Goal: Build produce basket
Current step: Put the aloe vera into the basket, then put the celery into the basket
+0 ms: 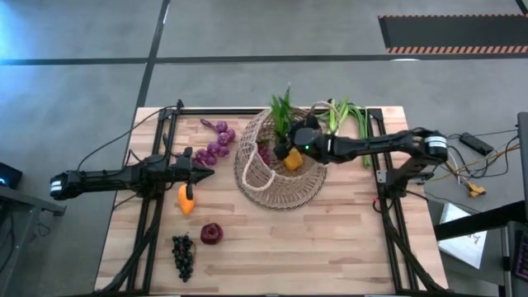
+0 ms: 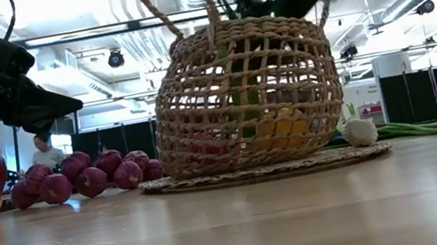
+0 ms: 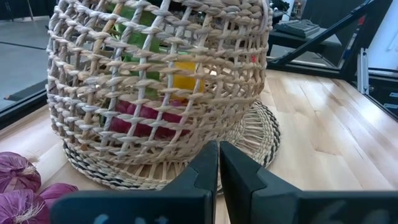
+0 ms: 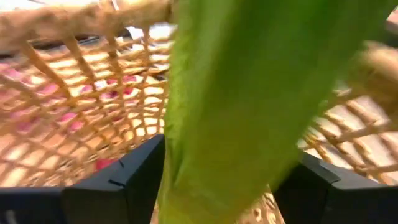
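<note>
The right arm is stretched across from the bench's right side, its gripper (image 1: 290,142) lowered into the mouth of the basket (image 1: 279,173) at the bench's middle. Its fingers (image 4: 124,180) are spread on either side of a green leek (image 4: 249,99). The left gripper (image 1: 202,172), fingers (image 3: 202,171) pressed together, is held left of the basket.

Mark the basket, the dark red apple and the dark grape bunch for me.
basket (image 1: 266,186): high view, front wicker rim.
dark red apple (image 1: 211,233): high view, its middle.
dark grape bunch (image 1: 183,254): high view, mid-cluster.
</note>
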Motion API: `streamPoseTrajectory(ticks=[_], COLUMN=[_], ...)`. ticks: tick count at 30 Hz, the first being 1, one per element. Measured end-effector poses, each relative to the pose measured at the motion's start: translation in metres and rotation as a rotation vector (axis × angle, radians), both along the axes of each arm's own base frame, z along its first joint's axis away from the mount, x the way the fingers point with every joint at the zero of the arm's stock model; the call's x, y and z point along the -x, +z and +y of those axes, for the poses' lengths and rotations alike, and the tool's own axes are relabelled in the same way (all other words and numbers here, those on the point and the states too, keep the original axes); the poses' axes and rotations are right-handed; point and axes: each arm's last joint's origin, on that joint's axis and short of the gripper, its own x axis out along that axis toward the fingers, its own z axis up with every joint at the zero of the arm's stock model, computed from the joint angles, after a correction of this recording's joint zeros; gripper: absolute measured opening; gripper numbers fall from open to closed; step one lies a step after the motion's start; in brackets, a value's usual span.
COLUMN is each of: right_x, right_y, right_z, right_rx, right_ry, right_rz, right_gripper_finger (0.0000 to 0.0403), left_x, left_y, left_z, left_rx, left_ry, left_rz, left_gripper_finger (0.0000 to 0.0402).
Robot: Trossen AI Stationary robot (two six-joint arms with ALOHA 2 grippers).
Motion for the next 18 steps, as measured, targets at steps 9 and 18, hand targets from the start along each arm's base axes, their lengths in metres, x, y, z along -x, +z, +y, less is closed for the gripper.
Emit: streamPoseTrajectory(ticks=[9, 18], right_x=[0.026, 0.070], right_y=[0.069, 0.103], right_z=[0.023, 0.081], right_rx=[-0.067, -0.234], right_ry=[0.080, 0.332], right_rz=[0.090, 0.156], right_gripper_finger=[0.0275, 0.0247], left_x=[0.000, 0.000], left_y=[0.000, 0.000], left_z=[0.000, 0.000], left_rx=[0.000, 0.000], left_ry=[0.000, 0.000], left_rz=[0.001, 0.001], left_gripper_finger=[0.0000, 0.0000])
